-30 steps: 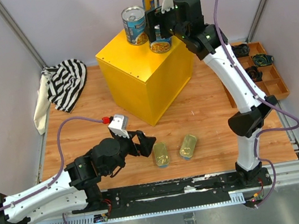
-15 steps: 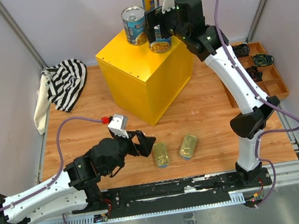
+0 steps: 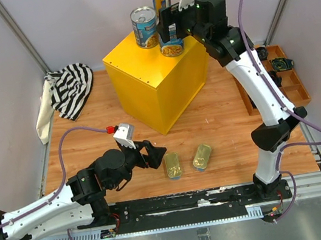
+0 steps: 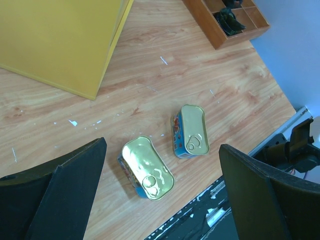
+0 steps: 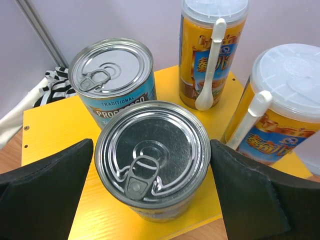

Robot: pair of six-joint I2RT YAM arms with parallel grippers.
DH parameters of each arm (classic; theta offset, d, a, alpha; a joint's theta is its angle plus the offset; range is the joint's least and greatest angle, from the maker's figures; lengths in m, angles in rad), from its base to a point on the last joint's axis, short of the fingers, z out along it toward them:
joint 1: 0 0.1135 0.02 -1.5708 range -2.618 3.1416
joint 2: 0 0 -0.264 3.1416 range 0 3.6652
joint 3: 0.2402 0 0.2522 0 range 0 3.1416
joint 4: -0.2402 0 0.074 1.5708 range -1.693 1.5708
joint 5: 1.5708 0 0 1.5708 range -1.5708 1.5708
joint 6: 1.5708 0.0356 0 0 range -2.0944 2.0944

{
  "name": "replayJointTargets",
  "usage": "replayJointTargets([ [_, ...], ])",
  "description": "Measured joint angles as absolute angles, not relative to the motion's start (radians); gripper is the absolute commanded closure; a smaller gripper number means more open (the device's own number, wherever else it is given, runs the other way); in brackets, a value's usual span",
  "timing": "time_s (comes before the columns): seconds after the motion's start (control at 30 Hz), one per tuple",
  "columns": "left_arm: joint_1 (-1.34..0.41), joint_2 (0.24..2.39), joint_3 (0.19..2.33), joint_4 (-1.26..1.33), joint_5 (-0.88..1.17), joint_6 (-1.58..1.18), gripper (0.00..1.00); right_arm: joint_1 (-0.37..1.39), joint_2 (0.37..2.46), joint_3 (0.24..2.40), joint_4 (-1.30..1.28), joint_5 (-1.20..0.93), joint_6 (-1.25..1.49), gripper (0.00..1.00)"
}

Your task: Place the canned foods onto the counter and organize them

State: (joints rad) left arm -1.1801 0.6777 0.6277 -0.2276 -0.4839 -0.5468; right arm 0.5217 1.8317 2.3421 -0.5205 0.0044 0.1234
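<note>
The yellow counter [image 3: 153, 78] carries several cans. A wide silver-topped can [image 5: 152, 155] stands upright near its front edge, between the fingers of my open right gripper [image 5: 151, 150], with a small gap on each side. Behind it stand a blue-labelled can [image 5: 112, 82] and two tall white-lidded cans [image 5: 212, 50] [image 5: 282, 100]. From above, the right gripper [image 3: 169, 29] hovers over the counter's right corner. Two flat golden tins [image 4: 148, 167] [image 4: 192, 130] lie on the wooden floor. My left gripper [image 4: 162, 145] hangs open above the floor, empty. In the top view it [image 3: 154, 157] sits just left of the tins [image 3: 172, 166] [image 3: 202, 157].
A striped cloth [image 3: 69, 89] lies at the back left. A brown compartmented tray [image 3: 276, 73] with black gadgets stands at the right wall, also in the left wrist view [image 4: 225, 30]. A black rail [image 3: 186, 202] runs along the near edge.
My right gripper has opened wider off the silver-topped can and risen a little, leaving the can standing on the counter. The left arm has barely shifted.
</note>
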Motion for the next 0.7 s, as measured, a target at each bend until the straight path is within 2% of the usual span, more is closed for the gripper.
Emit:
replayJointTargets([
  [0.37, -1.18, 0.664, 0.603, -0.241, -0.453, -0.606, 0.01, 0.561, 1.654, 2.181, -0.504, 0.051, 0.105, 0.01],
  [0.7, -1.18, 0.647, 0.543, -0.246, -0.398, -0.677, 0.01, 0.777, 1.315, 1.789, -0.448, 0.231, 0.096, 0.01],
])
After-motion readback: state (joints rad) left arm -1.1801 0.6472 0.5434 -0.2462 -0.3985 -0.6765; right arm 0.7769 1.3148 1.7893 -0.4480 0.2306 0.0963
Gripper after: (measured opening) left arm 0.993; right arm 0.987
